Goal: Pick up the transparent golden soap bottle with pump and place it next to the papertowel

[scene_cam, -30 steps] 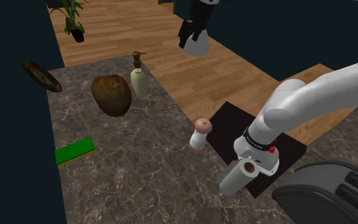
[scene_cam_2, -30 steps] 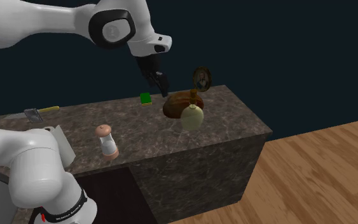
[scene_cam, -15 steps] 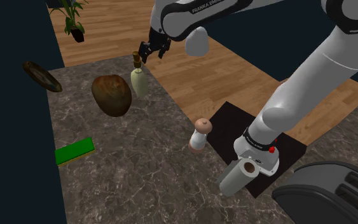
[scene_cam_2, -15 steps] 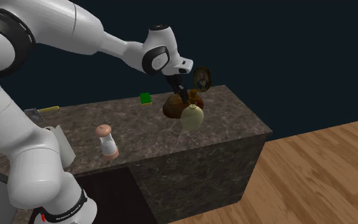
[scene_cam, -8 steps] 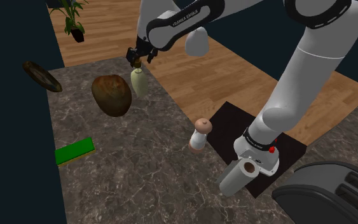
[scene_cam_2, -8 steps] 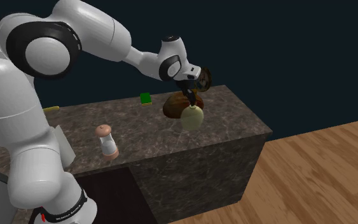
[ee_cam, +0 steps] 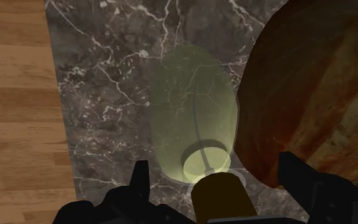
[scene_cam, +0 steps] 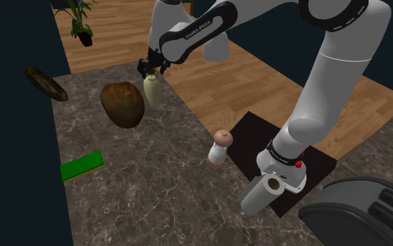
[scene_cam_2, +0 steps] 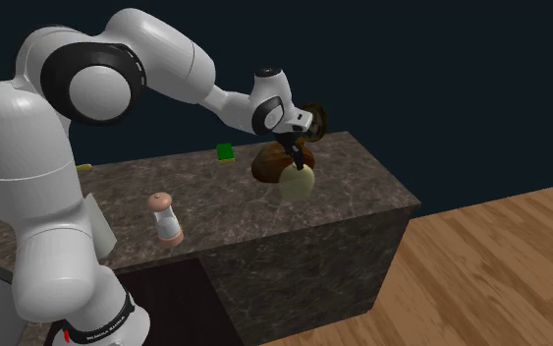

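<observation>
Right at the table's (scene_cam: 153, 189) edge, the yellowish see-through bottle (scene_cam: 153, 91) (ee_cam: 193, 114) stands upright, just beside a brown round lump (scene_cam: 123, 105). The hand (scene_cam: 150, 70) (ee_cam: 219, 175) hangs over its pump, fingers (ee_cam: 139, 184) spread either side without touching it. The papertowel (scene_cam: 261, 194) lies well apart, near the arm's base, past a shaker (scene_cam: 218, 148).

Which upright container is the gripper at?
The translucent yellowish soap bottle beside the brown round object; the gripper straddles its pump. The brown-capped shaker stands apart mid-counter.
</observation>
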You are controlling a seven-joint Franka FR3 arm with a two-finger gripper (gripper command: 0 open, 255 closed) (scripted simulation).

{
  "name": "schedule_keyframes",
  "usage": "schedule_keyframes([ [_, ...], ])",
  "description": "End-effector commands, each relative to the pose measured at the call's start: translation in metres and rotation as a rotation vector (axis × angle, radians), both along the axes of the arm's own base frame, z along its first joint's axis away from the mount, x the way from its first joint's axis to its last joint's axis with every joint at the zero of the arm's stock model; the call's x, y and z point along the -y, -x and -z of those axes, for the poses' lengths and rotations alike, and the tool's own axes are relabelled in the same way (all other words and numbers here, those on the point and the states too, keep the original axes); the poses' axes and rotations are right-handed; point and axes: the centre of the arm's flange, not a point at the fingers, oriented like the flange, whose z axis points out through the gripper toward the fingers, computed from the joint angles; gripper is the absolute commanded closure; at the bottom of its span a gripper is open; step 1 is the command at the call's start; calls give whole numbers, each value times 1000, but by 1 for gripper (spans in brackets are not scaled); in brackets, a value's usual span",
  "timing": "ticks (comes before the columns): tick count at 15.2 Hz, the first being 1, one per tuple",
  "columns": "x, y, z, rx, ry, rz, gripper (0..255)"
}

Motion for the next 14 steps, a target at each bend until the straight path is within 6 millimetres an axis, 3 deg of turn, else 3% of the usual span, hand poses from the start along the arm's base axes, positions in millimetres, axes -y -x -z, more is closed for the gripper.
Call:
schedule_keyframes([
  [1, 0, 0, 1, 0, 0, 0, 0],
  [5, 0, 0, 1, 0, 0, 0, 0],
  [6, 0, 0, 1, 0, 0, 0, 255],
  [14, 0, 0, 1, 0, 0, 0, 255],
])
